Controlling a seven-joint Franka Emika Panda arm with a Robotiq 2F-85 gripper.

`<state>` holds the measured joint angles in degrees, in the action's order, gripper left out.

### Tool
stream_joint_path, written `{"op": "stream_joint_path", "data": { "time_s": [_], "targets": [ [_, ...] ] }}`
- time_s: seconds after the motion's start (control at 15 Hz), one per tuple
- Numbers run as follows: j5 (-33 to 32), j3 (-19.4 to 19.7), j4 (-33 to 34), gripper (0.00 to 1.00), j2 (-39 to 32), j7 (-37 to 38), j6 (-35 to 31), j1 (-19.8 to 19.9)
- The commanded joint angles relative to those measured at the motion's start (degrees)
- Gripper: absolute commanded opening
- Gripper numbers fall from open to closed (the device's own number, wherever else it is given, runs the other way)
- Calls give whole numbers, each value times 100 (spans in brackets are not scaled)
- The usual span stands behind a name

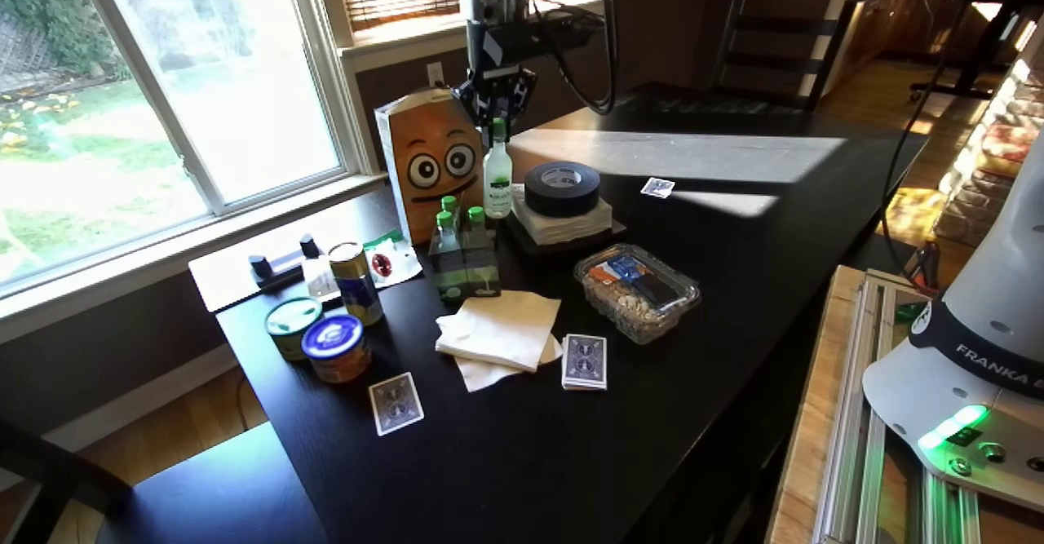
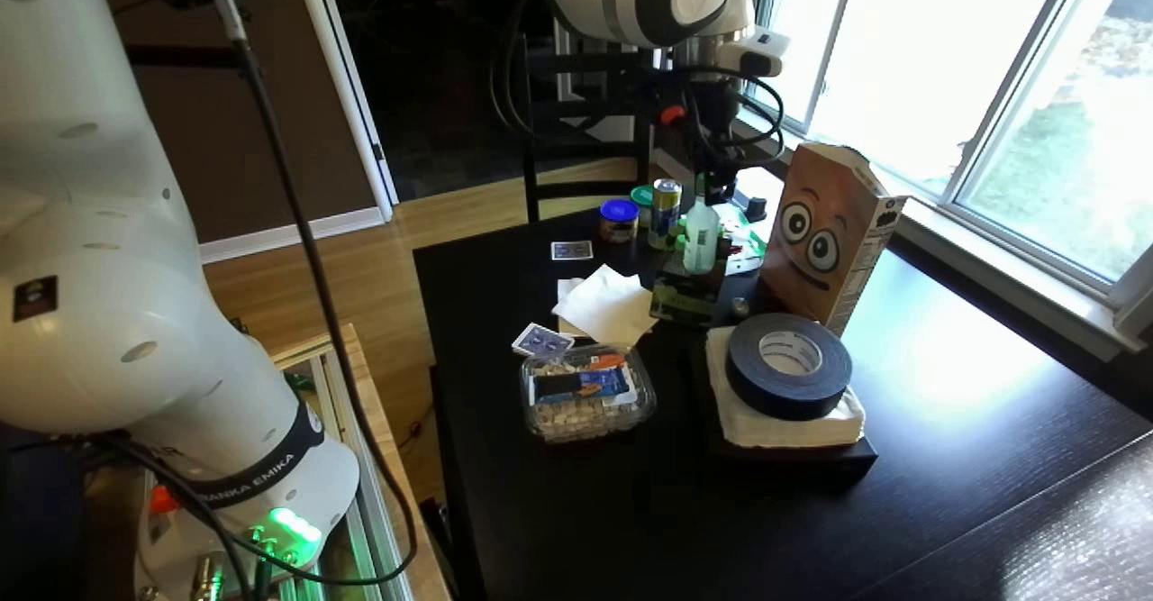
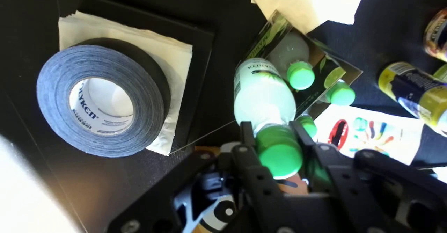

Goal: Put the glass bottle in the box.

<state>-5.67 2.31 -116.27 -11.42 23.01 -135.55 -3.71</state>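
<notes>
The glass bottle (image 1: 497,181) is pale green with a green cap. It also shows in an exterior view (image 2: 701,241) and in the wrist view (image 3: 263,93). My gripper (image 3: 273,130) is shut on its cap and neck and holds it about upright, apparently raised. The box is a small dark open carrier (image 1: 465,279) with three green-capped bottles in it; it also shows in an exterior view (image 2: 685,295). In the wrist view the held bottle overlaps one side of the box (image 3: 262,42). The gap between bottle base and box is hard to judge.
A tall brown carton (image 1: 436,161) with a face stands close beside the gripper. A tape roll (image 1: 561,189) lies on stacked napkins (image 2: 734,403). A clear food container (image 1: 636,291), loose napkins (image 1: 506,328), a tall can (image 1: 355,283), two round tins (image 1: 336,348) and cards surround the box.
</notes>
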Motion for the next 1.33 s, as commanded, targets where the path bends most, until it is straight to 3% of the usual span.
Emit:
{"op": "stream_joint_path", "data": {
  "time_s": [0.0,0.53,1.27],
  "targets": [
    [-282,114,526,7,-205,187,454,-3],
    [-121,83,1540,7,-942,18,875,-43],
    [50,39,1967,7,-1559,22,908,-113]
  ]
}}
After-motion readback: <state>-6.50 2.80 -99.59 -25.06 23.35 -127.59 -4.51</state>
